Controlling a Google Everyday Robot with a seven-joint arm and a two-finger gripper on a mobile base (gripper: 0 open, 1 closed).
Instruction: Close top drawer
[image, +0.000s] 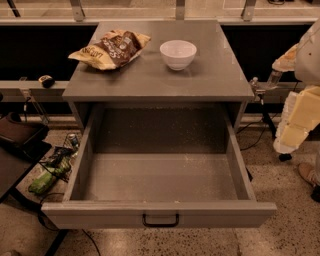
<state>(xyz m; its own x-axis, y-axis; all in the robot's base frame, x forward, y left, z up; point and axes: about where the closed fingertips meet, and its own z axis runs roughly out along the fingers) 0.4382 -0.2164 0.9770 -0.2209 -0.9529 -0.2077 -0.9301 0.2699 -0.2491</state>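
Observation:
The top drawer (160, 176) of the grey metal cabinet (150, 82) is pulled far out toward me. Its inside is bare. Its flat front panel (100, 215) faces me at the bottom of the view, with a small black bar handle (160, 220) at its centre. My arm (300, 117), white and pale yellow, hangs at the right edge, to the right of the drawer. My gripper (261, 88) seems to be the open, pale yellow end beside the cabinet's right side, clear of the drawer and its handle.
A chip bag (111, 49) and a white bowl (177, 54) sit on the cabinet top. A dark table or case (15, 145), cables and a green object (47, 177) lie on the floor at left. A shoe (307, 174) shows at right.

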